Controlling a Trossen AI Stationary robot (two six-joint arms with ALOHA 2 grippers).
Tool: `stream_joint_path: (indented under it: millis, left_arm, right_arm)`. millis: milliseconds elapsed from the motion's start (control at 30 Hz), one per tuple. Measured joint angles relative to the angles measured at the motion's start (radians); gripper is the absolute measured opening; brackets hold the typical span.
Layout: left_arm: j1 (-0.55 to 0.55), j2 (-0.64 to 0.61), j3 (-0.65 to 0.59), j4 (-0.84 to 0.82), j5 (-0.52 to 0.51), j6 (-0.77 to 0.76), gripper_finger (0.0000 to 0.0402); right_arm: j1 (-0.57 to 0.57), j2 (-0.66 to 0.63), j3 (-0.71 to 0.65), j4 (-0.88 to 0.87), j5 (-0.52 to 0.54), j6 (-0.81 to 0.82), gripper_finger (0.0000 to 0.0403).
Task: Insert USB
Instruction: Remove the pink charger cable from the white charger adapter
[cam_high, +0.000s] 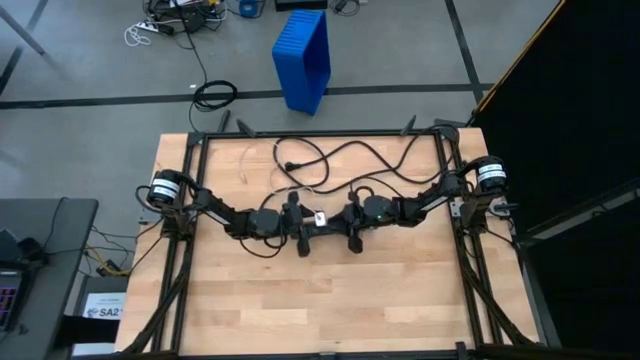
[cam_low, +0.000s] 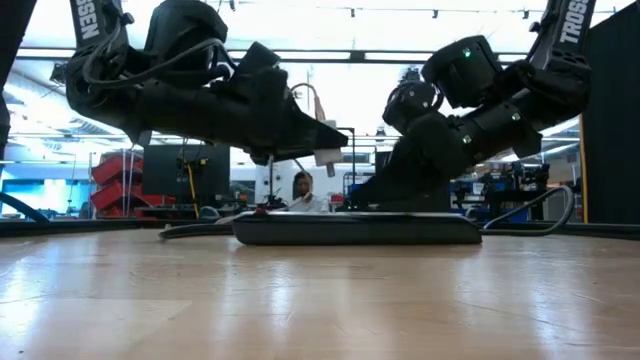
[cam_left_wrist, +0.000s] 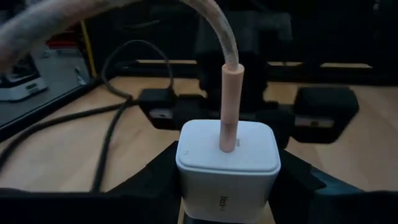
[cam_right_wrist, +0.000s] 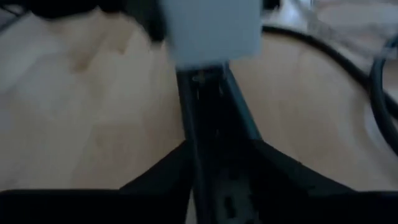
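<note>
The USB cable is pale beige, and its pinkish plug sticks into the top of a white charger block. My left gripper is shut on that block, which hangs above a black power strip lying flat on the table. In the low view the block shows just under my left gripper. My right gripper comes down on the strip from the right and is opening just above it. In the high view both grippers meet mid-table around the block. My left gripper pinches the white charger block by its two opposite side walls, one finger on each. The block is lifted clear of the table and the strip, with its cable-bearing face toward the wrist camera. My right gripper is just above the black power strip, with its two fingers opening. The fingers slant down from the table's right side, in line with the strip's length. The strip lies flat on the table.
A thick black cord winds over the far half of the table, with a thin pale loop beside it. A blue bin stands on the floor beyond. The near half of the table is bare wood. A person sits far behind.
</note>
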Motion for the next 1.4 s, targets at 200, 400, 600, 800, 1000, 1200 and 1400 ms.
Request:
stream_joint_path:
  millis: [200, 400, 600, 800, 1000, 1200, 1400]
  left_arm:
    - [0.000, 0.000, 0.000, 0.004, 0.018, 0.000, 0.0155]
    - [0.000, 0.000, 0.000, 0.008, 0.033, 0.000, 0.0155]
    - [0.001, 0.000, 0.022, 0.011, 0.097, 0.003, 0.0155]
    - [0.001, 0.000, 0.035, 0.001, 0.119, 0.022, 0.0155]
    - [0.002, -0.002, 0.038, -0.025, 0.119, 0.019, 0.0155]
    - [0.002, -0.002, 0.037, -0.032, 0.116, -0.007, 0.0155]
    - [0.001, -0.006, 0.034, -0.041, 0.093, -0.013, 0.0234]
  right_arm:
    - [0.007, -0.002, 0.002, 0.101, 0.000, 0.003, 0.0215]
    - [0.007, -0.002, 0.021, 0.107, -0.004, 0.018, 0.0252]
    - [0.009, -0.002, 0.041, 0.102, -0.015, 0.018, 0.0263]
    - [0.009, -0.002, 0.042, 0.115, -0.039, 0.017, 0.0235]
    - [0.009, -0.002, 0.042, 0.115, -0.039, 0.016, 0.0175]
    - [0.009, -0.002, 0.042, 0.111, -0.035, 0.004, 0.0144]
    - [0.007, -0.003, 0.045, 0.091, -0.011, 0.000, 0.0144]
